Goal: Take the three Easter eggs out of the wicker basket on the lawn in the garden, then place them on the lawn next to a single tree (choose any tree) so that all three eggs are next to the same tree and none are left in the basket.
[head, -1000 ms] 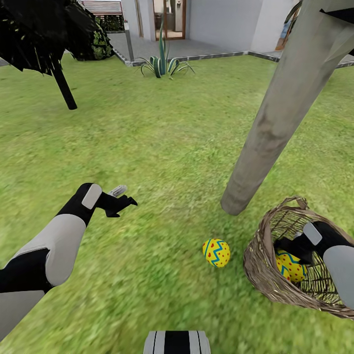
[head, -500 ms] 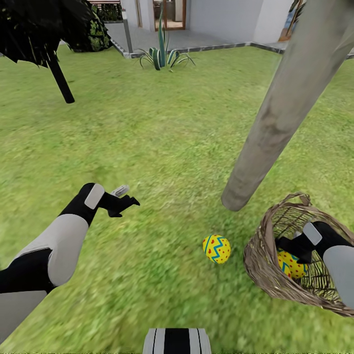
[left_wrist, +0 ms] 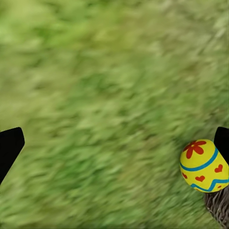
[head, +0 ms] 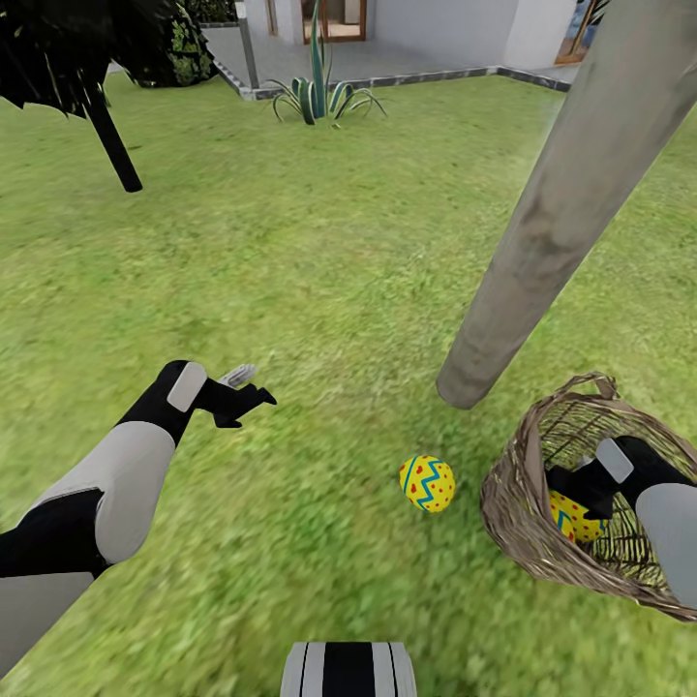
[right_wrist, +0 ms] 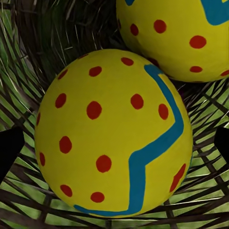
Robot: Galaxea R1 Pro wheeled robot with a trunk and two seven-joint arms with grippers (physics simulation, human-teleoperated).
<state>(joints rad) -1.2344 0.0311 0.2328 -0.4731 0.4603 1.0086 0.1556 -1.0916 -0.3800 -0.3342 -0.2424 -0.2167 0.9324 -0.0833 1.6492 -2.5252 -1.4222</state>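
Note:
One Easter egg lies on the lawn, a short way in front of the foot of the tree and left of the wicker basket. The basket stands right beside the trunk. My right gripper reaches into it, open, over a second egg. In the right wrist view that egg sits between my spread fingertips, with a third egg touching it beyond. My left gripper hovers open over grass; its wrist view catches the lawn egg and a bit of basket.
A thin dark-stemmed tree stands at the far left. A spiky green plant grows at the paved edge by the white house. Open grass spreads between my left arm and the trunk.
The whole picture has shifted upward a little, so the camera moved. Both arms hold the same pose, the right gripper still inside the basket.

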